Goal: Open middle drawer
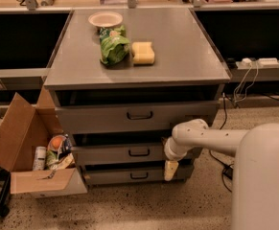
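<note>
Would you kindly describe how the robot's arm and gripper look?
The arm is a smooth, rounded white tube with a bulbous joint, joined to a broad white body. The gripper, just below the right end of the grey metal middle drawer front, is a small cream-yellow piece. No cables show on either.

My one camera looks down at the desk [177, 42] front (from above my arm [211, 140]); tool [171, 169] just below the middle drawer [110, 153], right end.
</note>
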Tool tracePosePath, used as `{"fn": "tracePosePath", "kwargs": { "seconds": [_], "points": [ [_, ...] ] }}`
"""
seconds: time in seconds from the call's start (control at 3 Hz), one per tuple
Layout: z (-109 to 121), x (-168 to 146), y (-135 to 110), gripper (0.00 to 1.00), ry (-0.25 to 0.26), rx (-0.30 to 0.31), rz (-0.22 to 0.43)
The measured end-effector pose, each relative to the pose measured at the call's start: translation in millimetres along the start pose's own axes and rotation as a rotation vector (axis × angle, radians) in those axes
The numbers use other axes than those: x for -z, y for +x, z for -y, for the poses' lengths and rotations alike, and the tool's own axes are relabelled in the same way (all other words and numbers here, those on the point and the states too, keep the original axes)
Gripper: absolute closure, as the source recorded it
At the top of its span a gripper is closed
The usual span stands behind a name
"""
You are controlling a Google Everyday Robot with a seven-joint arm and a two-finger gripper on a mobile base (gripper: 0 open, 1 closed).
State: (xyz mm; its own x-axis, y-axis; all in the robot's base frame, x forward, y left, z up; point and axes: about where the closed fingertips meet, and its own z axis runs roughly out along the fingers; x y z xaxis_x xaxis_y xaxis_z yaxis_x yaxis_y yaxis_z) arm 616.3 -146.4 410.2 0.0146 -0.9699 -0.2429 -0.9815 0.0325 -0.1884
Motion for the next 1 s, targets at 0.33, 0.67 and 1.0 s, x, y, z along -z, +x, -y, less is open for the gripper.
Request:
{"fn": "tracePosePath", "kwargs": {
  "seconds": [0.33, 0.67, 1.0],
  "points": [
    [7.8, -12.7, -2.3, 0.0, -0.019, 0.007, 0.008],
    [12.8, -21.5, -4.5, 0.0, -0.036, 0.014, 0.011],
    [12.8, -21.1, -4.6, 0.0, -0.036, 0.014, 0.011]
  ]
}}
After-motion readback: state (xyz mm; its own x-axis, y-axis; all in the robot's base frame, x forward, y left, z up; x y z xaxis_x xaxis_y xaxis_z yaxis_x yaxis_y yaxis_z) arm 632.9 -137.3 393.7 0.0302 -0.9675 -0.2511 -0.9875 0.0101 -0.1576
